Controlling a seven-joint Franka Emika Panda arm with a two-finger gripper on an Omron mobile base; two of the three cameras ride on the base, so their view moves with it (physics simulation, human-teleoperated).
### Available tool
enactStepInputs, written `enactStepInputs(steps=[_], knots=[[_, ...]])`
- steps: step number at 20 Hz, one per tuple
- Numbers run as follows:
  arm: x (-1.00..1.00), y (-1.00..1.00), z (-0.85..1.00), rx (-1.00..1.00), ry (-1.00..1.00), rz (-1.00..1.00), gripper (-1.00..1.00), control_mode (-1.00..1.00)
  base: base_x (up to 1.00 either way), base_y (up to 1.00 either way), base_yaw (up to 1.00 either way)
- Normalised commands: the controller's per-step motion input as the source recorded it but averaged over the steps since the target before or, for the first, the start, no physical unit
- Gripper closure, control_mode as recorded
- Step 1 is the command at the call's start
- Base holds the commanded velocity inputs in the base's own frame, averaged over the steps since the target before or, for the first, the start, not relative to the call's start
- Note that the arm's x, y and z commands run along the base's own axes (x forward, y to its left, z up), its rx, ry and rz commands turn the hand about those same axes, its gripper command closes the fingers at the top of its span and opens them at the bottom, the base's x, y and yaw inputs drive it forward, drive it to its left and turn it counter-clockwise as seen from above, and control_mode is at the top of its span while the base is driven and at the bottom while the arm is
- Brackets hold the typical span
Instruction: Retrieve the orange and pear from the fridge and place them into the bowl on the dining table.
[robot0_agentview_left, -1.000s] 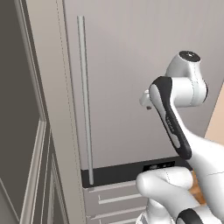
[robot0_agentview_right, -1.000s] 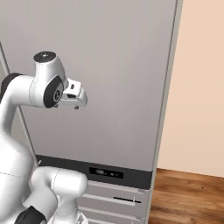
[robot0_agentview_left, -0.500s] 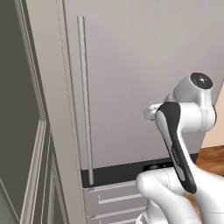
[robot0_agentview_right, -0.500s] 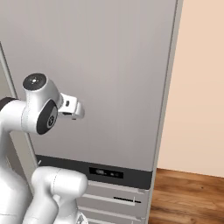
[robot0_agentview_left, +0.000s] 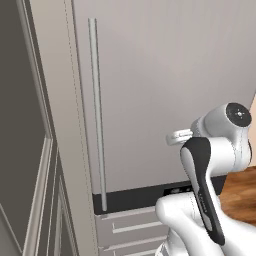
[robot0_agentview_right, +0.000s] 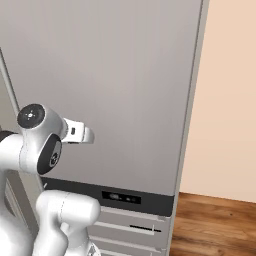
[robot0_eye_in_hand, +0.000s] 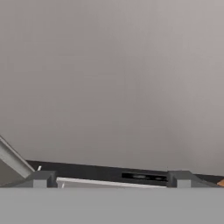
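Fridge: we see the fridge (robot0_agentview_left: 165, 75) standing shut, its pale grey-beige door taking up most of both base views.
Handle: the long vertical bar handle (robot0_agentview_left: 97, 115) runs along the door's left side in the left base view, from about 11 o'clock down to about 7 o'clock, its lower end reaching over the black strip (robot0_agentview_left: 135, 198).
Black strip: it crosses the fridge below the door; in the right base view it sits near 6 o'clock and carries a small display panel (robot0_agentview_right: 120, 198).
Drawers: pale drawer fronts (robot0_agentview_right: 131, 226) lie under the strip, closed.
Gripper: in the hand view we find the gripper (robot0_eye_in_hand: 110, 179) pointing at the plain door face, its two dark fingertips (robot0_eye_in_hand: 40, 178) low in the picture, at roughly 7 and 5 o'clock.
Jaws: spread wide apart, with nothing between them.
Contact: we think the tips stop short of the door, though the hand view is too flat for us to be sure.
Arm: in the left base view the white arm (robot0_agentview_left: 220, 145) stands at about 4 o'clock, in front of the door's lower right part; in the right base view it is at 8 o'clock.
Floor: wooden floor (robot0_agentview_right: 215, 225) shows at 5 o'clock in the right base view, beside a beige wall (robot0_agentview_right: 230, 100).
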Motion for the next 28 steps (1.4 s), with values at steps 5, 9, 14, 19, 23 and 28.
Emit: enactStepInputs(steps=[5, 9, 14, 19, 23, 28], knots=[[-0.12, 0.0, 0.0, 0.0, -0.1, 0.0, -1.0, -1.0, 0.0, 0.0, 0.0], [0.0, 0.0, 0.0, 0.0, 0.0, 0.0, -1.0, 1.0, 0.0, 0.0, 0.0], [0.0, 0.0, 0.0, 0.0, 0.0, 0.0, -1.0, 1.0, -0.16, 0.0, 0.0], [0.0, 0.0, 0.0, 0.0, 0.0, 0.0, -1.0, 1.0, -0.51, 0.0, 0.0], [0.0, 0.0, 0.0, 0.0, 0.0, 0.0, -1.0, 1.0, -0.5, 0.0, 0.0], [0.0, 0.0, 0.0, 0.0, 0.0, 0.0, -1.0, 1.0, -0.45, 0.01, 0.0]])
